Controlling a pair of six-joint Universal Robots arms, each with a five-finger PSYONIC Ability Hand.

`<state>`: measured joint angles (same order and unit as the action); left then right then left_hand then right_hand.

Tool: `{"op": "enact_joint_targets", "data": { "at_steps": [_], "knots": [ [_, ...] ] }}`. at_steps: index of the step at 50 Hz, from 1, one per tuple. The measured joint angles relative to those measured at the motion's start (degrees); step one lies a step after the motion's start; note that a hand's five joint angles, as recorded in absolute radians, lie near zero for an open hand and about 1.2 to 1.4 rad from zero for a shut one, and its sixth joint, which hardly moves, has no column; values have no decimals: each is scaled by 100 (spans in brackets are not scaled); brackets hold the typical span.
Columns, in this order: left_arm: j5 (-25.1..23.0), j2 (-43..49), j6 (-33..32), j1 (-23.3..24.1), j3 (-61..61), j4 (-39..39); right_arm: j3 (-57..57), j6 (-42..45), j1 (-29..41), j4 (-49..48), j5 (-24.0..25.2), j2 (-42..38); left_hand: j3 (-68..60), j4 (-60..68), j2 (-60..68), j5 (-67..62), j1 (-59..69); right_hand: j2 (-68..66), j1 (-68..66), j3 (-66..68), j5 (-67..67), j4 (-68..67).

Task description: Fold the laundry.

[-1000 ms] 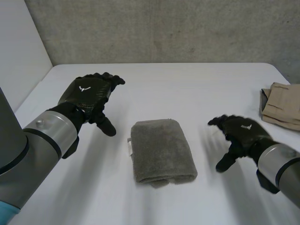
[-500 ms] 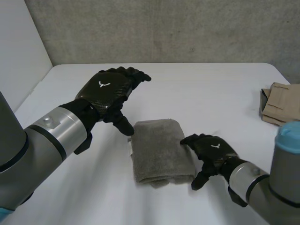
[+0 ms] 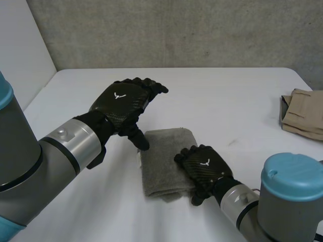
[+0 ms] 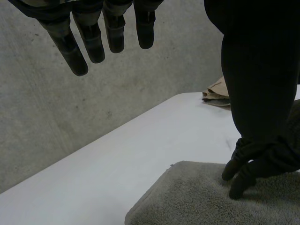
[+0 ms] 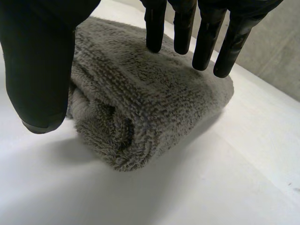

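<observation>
Towel (image 3: pixel 166 161): grey-brown terry, plain, no print. There's a small white tag (image 3: pixel 139 157) at its edge. Left hand (image 3: pixel 122 103) and right hand (image 3: pixel 204 169): black, fine carbon-weave checker on the backs, one small white mark each. Counter (image 3: pixel 227 101): plain white. Folded cloth (image 3: pixel 304 113): tan, plain. Wall (image 3: pixel 176 33): mottled grey concrete. Left arm (image 3: pixel 65 143): grey metal, black bands. Cap (image 3: pixel 290 176) on the right arm: light blue.

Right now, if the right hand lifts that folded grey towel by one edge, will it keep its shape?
Probably not: the towel is soft, thick terry in loose layers, so it would likely sag and unfold. Its fuzzy pile should grip the right hand, not slip. Pushed across the smooth table, it may bunch rather than roll.
</observation>
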<state>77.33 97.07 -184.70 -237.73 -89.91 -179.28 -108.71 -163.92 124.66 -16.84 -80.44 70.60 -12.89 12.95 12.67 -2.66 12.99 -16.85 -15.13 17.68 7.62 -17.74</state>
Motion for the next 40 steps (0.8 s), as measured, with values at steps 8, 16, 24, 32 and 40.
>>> {"op": "enact_joint_targets", "data": {
  "at_steps": [8,16,24,32,40],
  "knots": [
    [2,6,4,-9,5,-1,9,547,466,-90,-405,64,0,0,0,0,0,0,0,-1,0,0],
    [1,12,5,-8,2,-2,49,816,644,-340,-496,-22,0,0,0,0,0,0,0,-2,0,0],
    [1,14,4,-6,0,-2,226,994,647,-607,-498,-461,0,0,0,0,0,-60,-54,66,49,-54],
    [1,23,5,-10,-3,-2,348,1276,639,-878,-496,-743,0,0,0,0,0,-464,-396,455,389,-439],
    [0,49,8,-22,-9,-2,475,1407,638,-982,-499,-967,0,0,0,0,0,-931,-790,907,774,-884]
  ]
}}
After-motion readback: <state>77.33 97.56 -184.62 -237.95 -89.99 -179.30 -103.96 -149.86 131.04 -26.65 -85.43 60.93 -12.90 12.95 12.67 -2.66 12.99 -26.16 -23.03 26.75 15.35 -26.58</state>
